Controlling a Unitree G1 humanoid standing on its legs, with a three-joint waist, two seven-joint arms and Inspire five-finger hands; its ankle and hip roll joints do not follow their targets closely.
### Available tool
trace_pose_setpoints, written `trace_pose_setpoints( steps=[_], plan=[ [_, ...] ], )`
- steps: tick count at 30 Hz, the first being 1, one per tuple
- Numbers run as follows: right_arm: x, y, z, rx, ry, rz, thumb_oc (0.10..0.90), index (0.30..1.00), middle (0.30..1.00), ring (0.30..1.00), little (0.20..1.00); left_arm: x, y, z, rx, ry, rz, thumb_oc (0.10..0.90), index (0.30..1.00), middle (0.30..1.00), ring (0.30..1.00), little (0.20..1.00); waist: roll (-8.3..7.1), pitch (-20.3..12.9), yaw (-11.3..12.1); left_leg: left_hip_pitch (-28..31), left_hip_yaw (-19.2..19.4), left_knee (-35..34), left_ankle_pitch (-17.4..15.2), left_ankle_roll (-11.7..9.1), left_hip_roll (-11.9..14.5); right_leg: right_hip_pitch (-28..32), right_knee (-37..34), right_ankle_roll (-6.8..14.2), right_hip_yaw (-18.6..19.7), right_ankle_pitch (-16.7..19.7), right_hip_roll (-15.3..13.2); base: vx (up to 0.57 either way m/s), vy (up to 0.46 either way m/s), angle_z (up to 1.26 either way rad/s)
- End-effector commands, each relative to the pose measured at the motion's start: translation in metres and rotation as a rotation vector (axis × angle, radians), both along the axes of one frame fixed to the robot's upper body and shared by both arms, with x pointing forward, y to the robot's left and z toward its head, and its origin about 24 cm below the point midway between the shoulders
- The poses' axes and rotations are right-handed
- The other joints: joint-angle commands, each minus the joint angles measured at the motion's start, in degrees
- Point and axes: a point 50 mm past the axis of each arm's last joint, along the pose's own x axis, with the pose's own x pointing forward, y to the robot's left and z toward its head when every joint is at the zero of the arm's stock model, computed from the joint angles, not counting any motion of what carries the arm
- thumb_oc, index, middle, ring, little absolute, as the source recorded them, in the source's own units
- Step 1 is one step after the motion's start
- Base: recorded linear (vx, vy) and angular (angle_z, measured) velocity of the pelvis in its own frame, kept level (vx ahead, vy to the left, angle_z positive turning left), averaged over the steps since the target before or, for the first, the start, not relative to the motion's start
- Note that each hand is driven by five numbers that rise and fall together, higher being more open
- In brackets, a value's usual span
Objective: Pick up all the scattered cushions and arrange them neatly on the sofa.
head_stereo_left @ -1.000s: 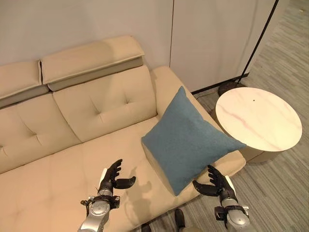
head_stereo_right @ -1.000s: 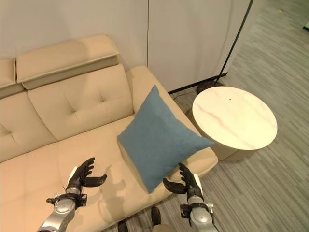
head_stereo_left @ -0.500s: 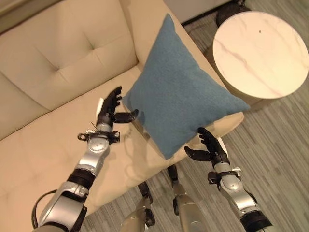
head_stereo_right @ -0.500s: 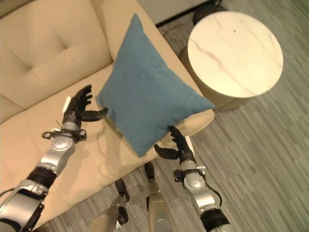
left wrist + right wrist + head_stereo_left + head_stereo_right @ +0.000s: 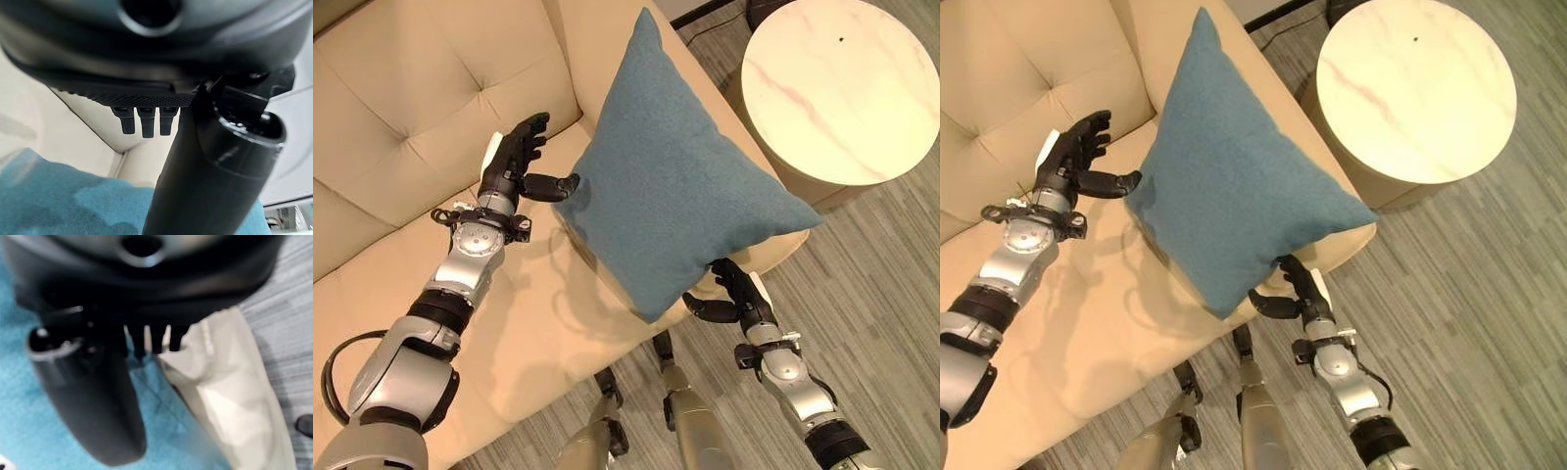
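Cushion: a single blue cushion [image 5: 680,186], square and plump, stands on one corner at the right end of the sofa, propped against the armrest, its lowest corner just short of the front edge of the seat.

Sofa: a beige leather sofa [image 5: 401,117] with a tufted backrest; the cushion's upper corner rises along the inner side of the armrest [image 5: 705,108].

Left hand: the left hand [image 5: 514,162] is raised over the seat just beside the cushion's left corner. Its fingers are spread and nearly straight, and its thumb points at the fabric, at or almost at the corner. It grips nothing. In the left wrist view the blue cloth lies right below the thumb [image 5: 215,166].

Right hand: the right hand [image 5: 734,294] sits at the front edge of the sofa, under the cushion's lower right side, palm turned toward the cloth. Its fingers are loosely bent and not closed round anything; whether the fingertips touch the fabric cannot be told. The right wrist view shows the blue cloth close against the thumb [image 5: 93,396].

Side table: a round table [image 5: 837,88] with a pale marbled top stands on the grey striped floor [image 5: 891,294], just beside the sofa's armrest and apart from the cushion.
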Motion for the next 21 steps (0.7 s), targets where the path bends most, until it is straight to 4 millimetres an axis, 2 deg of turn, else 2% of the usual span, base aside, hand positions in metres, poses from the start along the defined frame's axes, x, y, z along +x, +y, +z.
trace_pose_setpoints(
  steps=[1,2,5,6,9,10,11,14,15,16,17,18,19,20,21],
  plan=[
    [0.011,0.015,0.027,0.012,-0.124,0.104,0.800,0.900,0.900,0.900,0.900,0.003,-0.018,0.044,0.030,-0.161,-0.095,0.800,0.900,0.900,0.900,0.900,-1.25,-3.3,-0.1,-5.3,-4.7,10.2,-9.5,-0.7,-1.7,2.3,2.0,6.4,-1.1,-5.9,-2.9,0.00,0.000,0.00],
    [0.012,0.014,0.029,0.005,-0.128,0.107,0.800,0.900,0.900,0.900,0.900,0.005,-0.028,0.038,0.050,-0.140,-0.128,0.800,0.900,0.900,0.900,0.900,-1.24,-3.4,-0.2,-5.4,-4.8,10.2,-9.5,-0.8,-1.7,2.2,2.1,6.4,-1.2,-5.9,-2.9,0.10,0.012,0.00],
    [0.013,0.014,0.030,0.003,-0.131,0.108,0.800,0.900,0.900,0.900,0.900,0.006,-0.032,0.037,0.060,-0.131,-0.141,0.800,0.900,0.900,0.900,0.900,-1.24,-3.4,-0.3,-5.4,-4.9,10.1,-9.5,-0.8,-1.7,2.1,2.1,6.3,-1.3,-5.9,-2.9,0.00,0.000,0.00],
    [0.015,0.015,0.032,-0.002,-0.137,0.115,0.800,0.900,0.900,0.900,0.900,0.007,-0.046,0.029,0.071,-0.107,-0.182,0.800,0.900,0.900,0.900,0.900,-1.33,-3.4,-0.5,-5.7,-5.0,10.0,-9.3,-0.8,-1.7,1.9,2.0,6.3,-1.2,-5.8,-2.9,0.00,0.000,0.00],
    [0.016,0.014,0.032,-0.015,-0.130,0.117,0.800,0.900,0.900,0.900,0.900,0.008,-0.065,0.020,0.090,-0.072,-0.246,0.800,0.900,0.900,0.900,0.900,-1.40,-3.4,-0.7,-5.7,-5.1,9.8,-9.1,-0.9,-1.7,1.7,2.0,6.2,-1.4,-5.9,-2.8,0.00,0.000,0.00],
    [0.017,0.014,0.031,-0.021,-0.123,0.120,0.800,0.900,0.900,0.900,0.900,0.008,-0.079,0.011,0.115,-0.040,-0.296,0.800,0.900,0.900,0.900,0.900,-1.49,-3.3,-0.9,-5.7,-5.3,9.5,-9.0,-0.9,-1.8,1.8,2.0,6.2,-1.4,-5.9,-2.8,0.00,0.000,0.00],
    [0.017,0.014,0.031,-0.021,-0.123,0.120,0.800,0.900,0.900,0.900,0.900,0.008,-0.079,0.011,0.115,-0.040,-0.296,0.800,0.900,0.900,0.900,0.900,-1.48,-3.3,-0.9,-5.7,-5.3,9.5,-9.0,-0.9,-1.8,1.8,2.0,6.2,-1.4,-5.9,-2.8,0.00,0.000,0.00],
    [0.016,0.012,0.030,-0.028,-0.113,0.119,0.800,0.900,0.900,0.900,0.900,0.006,-0.096,0.001,0.148,-0.010,-0.357,0.800,0.900,0.900,0.900,0.900,-1.42,-3.2,-1.1,-5.4,-5.5,8.8,-8.7,-0.8,-1.9,1.9,2.0,6.2,-1.5,-5.9,-2.7,0.01,-0.004,0.01],
    [0.016,0.012,0.030,-0.025,-0.113,0.120,0.800,0.900,0.900,0.900,0.900,0.005,-0.101,-0.001,0.153,-0.006,-0.378,0.762,0.844,0.844,0.844,0.844,-1.37,-3.2,-1.1,-5.3,-5.6,8.5,-8.6,-0.8,-1.9,1.9,1.9,6.2,-1.5,-6.0,-2.8,-0.07,-0.040,0.04],
    [0.015,0.012,0.031,-0.018,-0.116,0.126,0.800,0.900,0.900,0.900,0.900,0.002,-0.109,-0.003,0.144,-0.009,-0.407,0.662,0.693,0.693,0.693,0.693,-1.74,-2.9,-1.3,-5.9,-5.1,8.0,-6.6,-0.6,-2.1,1.1,2.1,5.9,-1.7,-5.0,-3.1,-0.08,-0.036,0.04],
    [0.015,0.012,0.031,-0.018,-0.116,0.126,0.668,0.702,0.702,0.702,0.702,0.002,-0.109,-0.003,0.144,-0.009,-0.407,0.491,0.436,0.436,0.436,0.436,-1.74,-2.9,-1.3,-5.8,-5.1,8.0,-6.6,-0.6,-2.1,1.1,2.1,5.9,-1.7,-5.0,-3.1,0.01,-0.008,0.06],
    [0.014,0.011,0.031,-0.016,-0.114,0.125,0.474,0.411,0.411,0.411,0.411,0.002,-0.112,-0.003,0.135,-0.008,-0.419,0.400,0.300,0.300,0.300,0.300,-1.23,-3.1,-1.1,-4.9,-5.8,7.5,-8.1,-0.8,-2.0,2.1,1.7,6.2,-1.7,-6.1,-2.8,0.00,-0.003,0.08],
    [0.014,0.011,0.031,-0.016,-0.116,0.126,0.474,0.411,0.411,0.411,0.411,0.002,-0.111,-0.003,0.135,-0.010,-0.418,0.400,0.300,0.300,0.300,0.300,-1.68,-2.9,-1.3,-5.7,-5.2,7.7,-6.5,-0.6,-2.2,1.2,2.0,5.9,-1.8,-5.0,-3.1,0.09,0.017,0.08],
    [0.013,0.011,0.030,-0.014,-0.115,0.126,0.400,0.300,0.300,0.300,0.300,0.001,-0.113,-0.004,0.130,-0.008,-0.426,0.400,0.300,0.300,0.300,0.300,-1.19,-3.1,-1.0,-4.7,-5.9,7.3,-7.9,-0.9,-2.0,2.2,1.7,6.2,-1.8,-6.0,-2.8,-0.09,-0.038,0.06],
    [0.012,0.011,0.032,-0.011,-0.118,0.136,0.400,0.300,0.300,0.300,0.300,-0.001,-0.115,-0.005,0.119,-0.010,-0.437,0.400,0.300,0.300,0.300,0.300,-1.46,-2.9,-1.2,-5.2,-5.3,7.0,-6.1,-0.7,-2.2,1.5,1.9,5.9,-2.0,-5.0,-3.1,0.00,0.000,0.00]
  ],
)
